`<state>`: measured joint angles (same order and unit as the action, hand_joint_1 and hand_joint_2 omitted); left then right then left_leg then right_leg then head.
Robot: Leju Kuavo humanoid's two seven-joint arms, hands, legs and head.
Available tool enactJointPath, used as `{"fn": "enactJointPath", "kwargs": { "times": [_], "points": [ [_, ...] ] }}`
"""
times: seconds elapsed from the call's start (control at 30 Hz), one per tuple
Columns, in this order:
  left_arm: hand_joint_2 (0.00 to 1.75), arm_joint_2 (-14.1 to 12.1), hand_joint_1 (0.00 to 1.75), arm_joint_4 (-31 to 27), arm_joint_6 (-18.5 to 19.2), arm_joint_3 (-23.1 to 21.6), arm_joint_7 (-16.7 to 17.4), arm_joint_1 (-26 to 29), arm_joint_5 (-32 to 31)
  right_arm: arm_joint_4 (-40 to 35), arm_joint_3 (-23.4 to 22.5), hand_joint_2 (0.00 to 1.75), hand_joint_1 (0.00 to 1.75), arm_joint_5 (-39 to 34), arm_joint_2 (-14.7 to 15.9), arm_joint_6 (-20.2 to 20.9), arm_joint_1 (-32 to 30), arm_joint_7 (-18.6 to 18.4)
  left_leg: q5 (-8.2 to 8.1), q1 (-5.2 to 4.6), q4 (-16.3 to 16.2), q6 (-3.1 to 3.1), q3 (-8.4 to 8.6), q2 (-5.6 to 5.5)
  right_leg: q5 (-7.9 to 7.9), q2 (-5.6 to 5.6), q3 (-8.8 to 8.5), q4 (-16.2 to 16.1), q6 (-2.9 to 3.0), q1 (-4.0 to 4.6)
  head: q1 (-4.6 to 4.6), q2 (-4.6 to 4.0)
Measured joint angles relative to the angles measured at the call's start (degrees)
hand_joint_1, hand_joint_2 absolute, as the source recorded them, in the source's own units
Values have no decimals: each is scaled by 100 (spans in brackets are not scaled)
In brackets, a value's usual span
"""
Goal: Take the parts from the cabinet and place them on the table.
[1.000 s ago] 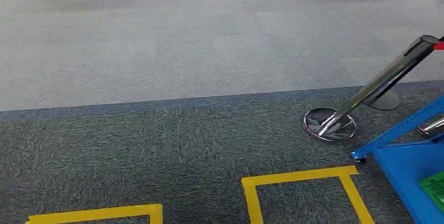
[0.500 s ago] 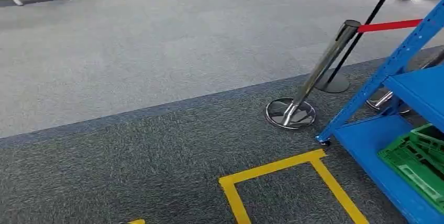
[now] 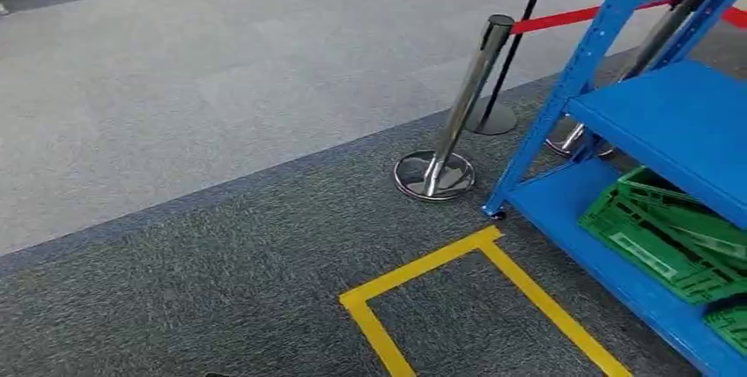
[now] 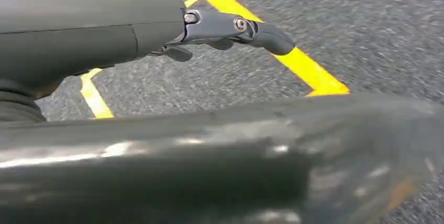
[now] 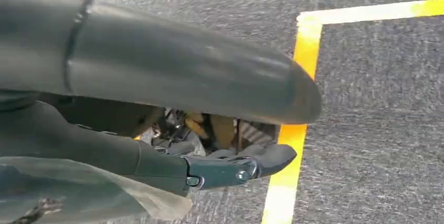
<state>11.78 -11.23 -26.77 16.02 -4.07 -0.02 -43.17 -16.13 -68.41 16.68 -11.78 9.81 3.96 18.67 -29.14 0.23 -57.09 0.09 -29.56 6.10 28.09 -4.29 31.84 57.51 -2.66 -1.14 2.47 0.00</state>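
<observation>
Stage: By my reading I was at the very start, on the way to the blue cabinet (image 3: 669, 121), with something already in my right hand and no table to be seen from the head camera.
Cabinet: It stood at the right of the head view, its blue upright reaching the carpet just beside the corner of a yellow tape square (image 3: 480, 258).
Parts: I could not pick out any loose parts. The lowest shelf carried green crates (image 3: 665, 236), stacked and lying at a slant; whether they held the parts I could not tell.
Left hand: The left hand (image 4: 220, 30) hung over the carpet and yellow tape. One dark finger stuck out straight with nothing against it; the other fingers were hidden, so I could not tell if the hand was open or closed.
Right hand: The right hand (image 5: 230, 164) also hung above the floor tape. I saw something yellow, black and brown held in it, but its fingers were mostly covered, so I could not tell their state.
Obstacles: A chrome barrier post (image 3: 454, 117) with a red belt (image 3: 564, 18) stood just beside the cabinet's near corner.
Left to do: As I judged it, everything: reach the shelves, take the parts, find the table, set them down.
</observation>
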Motion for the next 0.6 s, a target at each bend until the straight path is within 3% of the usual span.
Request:
{"fn": "enactJointPath", "kwargs": {
  "times": [0.1,0.13,0.17,0.2,0.23,0.3,0.33,0.37,0.4,0.43,0.47,0.5,0.53,0.6],
  "points": [
    [0,7,0,0,9,0,-9,-24,0,0,-2,0,0,-22,4,-22,-31,-2,17,40,22,-86,67,130,6,167,88,41,127,58,-20,0],
    [0,13,0,-2,35,0,-9,-31,-17,-2,-2,0,0,-33,4,-63,-29,-26,-33,71,17,-143,83,110,-19,240,21,-5,186,33,-20,0],
    [0,9,0,-2,85,0,-7,-43,-54,-2,-2,0,0,-59,4,-137,-27,-70,-132,91,-78,-167,69,-172,-34,292,10,-20,225,21,-51,0],
    [0,9,0,-2,101,0,-9,-57,-59,-2,-4,0,0,-66,4,-168,-10,-98,-317,96,-356,-162,-50,-394,-45,351,9,-17,255,21,-63,0],
    [0,9,0,0,133,0,0,-49,-72,-4,-4,0,0,-83,4,-216,-5,-133,-526,92,-759,-153,-230,-491,-45,431,10,-17,272,29,-85,0],
    [0,-4,0,0,177,0,50,-27,-111,-4,-4,0,0,-90,4,-306,1,-196,-827,80,-1632,-132,-658,-536,-46,612,11,-12,301,69,-83,0],
    [0,-7,0,0,190,0,81,-14,-120,-4,-4,0,0,-92,4,-348,-1,-227,-769,74,-1757,-112,-747,-538,-45,709,5,-10,303,86,-81,0],
    [0,-7,0,0,201,0,101,-8,-127,-4,-4,0,0,-92,4,-389,-4,-254,-585,67,-1616,-84,-714,-544,-45,806,-6,-4,303,99,-85,0],
    [0,-9,0,0,203,0,101,-13,-140,-4,-4,0,0,-92,4,-406,-5,-271,-299,57,-1256,-43,-591,-584,-45,905,-9,2,303,105,-81,0],
    [0,-9,0,0,205,0,103,-20,-157,-4,-4,0,0,-94,2,-437,-3,-289,-8,45,-786,-1,-415,-690,-45,992,-16,10,303,106,-83,0],
    [0,-9,0,0,216,0,107,-17,-162,-4,-4,0,0,-101,2,-461,-3,-310,205,34,-336,37,-255,-956,-44,1057,-10,11,301,98,-85,0],
    [0,-20,0,0,225,-2,123,-17,-162,-4,-4,0,0,-103,-7,-494,10,-328,127,61,-213,62,-210,-1193,-42,1121,19,31,278,123,-70,0],
    [0,-17,0,0,234,-2,131,-17,-166,-4,-4,0,0,-111,-11,-529,23,-360,86,53,-74,37,-148,-1158,-56,1226,72,44,243,88,-87,0],
    [0,-17,0,0,304,0,144,-23,-166,-4,-7,0,0,-125,-13,-586,-9,-400,87,20,-93,39,-159,-1052,-94,1338,110,-2,160,41,-101,0]
  ]
}}
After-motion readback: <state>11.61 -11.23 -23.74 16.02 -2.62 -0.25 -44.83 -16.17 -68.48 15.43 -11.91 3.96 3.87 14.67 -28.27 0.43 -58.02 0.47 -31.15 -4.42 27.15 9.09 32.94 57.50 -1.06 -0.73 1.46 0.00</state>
